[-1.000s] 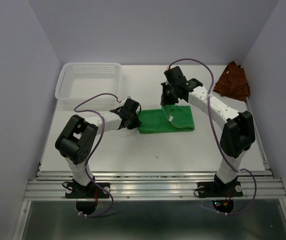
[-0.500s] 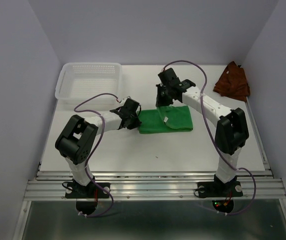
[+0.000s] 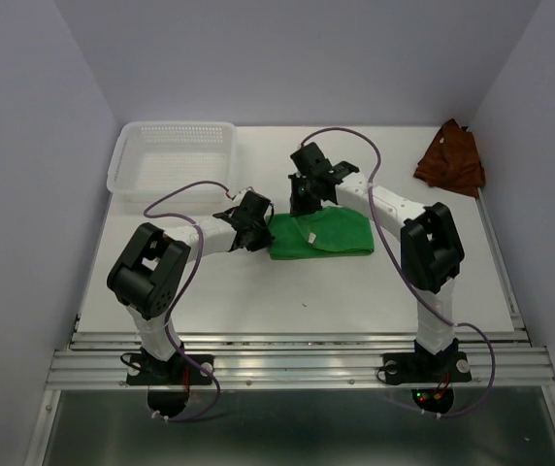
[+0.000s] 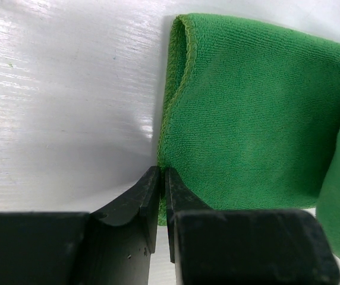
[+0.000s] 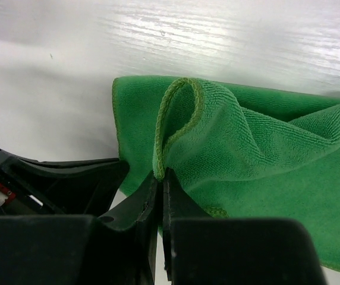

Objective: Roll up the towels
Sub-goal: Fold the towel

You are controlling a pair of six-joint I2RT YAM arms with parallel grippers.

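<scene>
Towels: green towel (image 3: pixel 341 238) lies flat on table (image 3: pixel 287 286) between the arms; rust towel (image 3: pixel 452 158) crumpled at far right corner
Left gripper (image 4: pixel 161 173): jaws nearly together, pinching green towel's left hem
Right gripper (image 5: pixel 161 175): clamped on its lifted fold

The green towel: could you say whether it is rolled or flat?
The green towel lies mostly flat, unrolled; the right hand pinches one edge up.

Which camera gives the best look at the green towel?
The top view: the whole green towel shows there, flat with one flap lifted. The left wrist view shows only its left part and some of the flap, with the left edge at the tips of the left gripper; the right wrist view shows the fold pinched by the right gripper.
</scene>
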